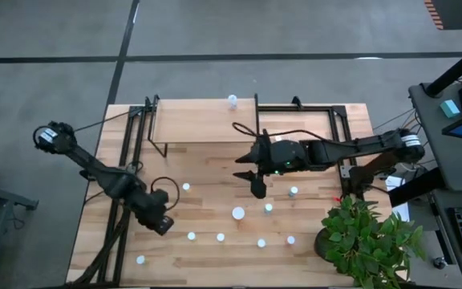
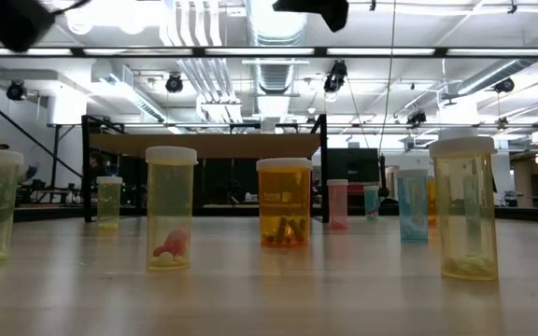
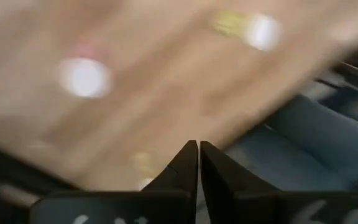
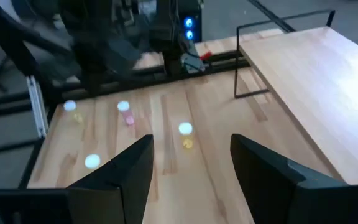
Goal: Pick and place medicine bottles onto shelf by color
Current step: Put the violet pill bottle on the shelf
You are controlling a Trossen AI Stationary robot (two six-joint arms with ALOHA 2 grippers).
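Two dark fingers of the right gripper [image 4: 191, 171] fill the foreground of the right wrist view, spread wide with nothing between them. Past them lie bare planks of the worktop [image 4: 216, 143] and a few capped bottles: a yellowish one [image 4: 186, 134] nearly straight ahead, a pink one [image 4: 125, 112] and another yellowish one [image 4: 71, 111] farther off. From above, this gripper [image 1: 251, 177] hangs over the middle of the worktop, just off the front edge of the shelf [image 1: 207, 120], probably held high and open so it can drop over a cap without knocking its neighbours.

One bottle [image 1: 233, 100] already stands at the shelf's far edge. The rest are still scattered across the near half of the worktop, well apart from one another, which leaves room for fingers on either side of each. At table height, an orange bottle [image 2: 284, 203] stands in the centre, with a yellowish bottle holding something pink [image 2: 171, 208] beside it.

Over by the left edge, the left gripper [image 1: 160, 222] moves quickly with its fingers pressed together, holding nothing.

Sorting looks barely begun; choosing a bottle seems the step in hand.
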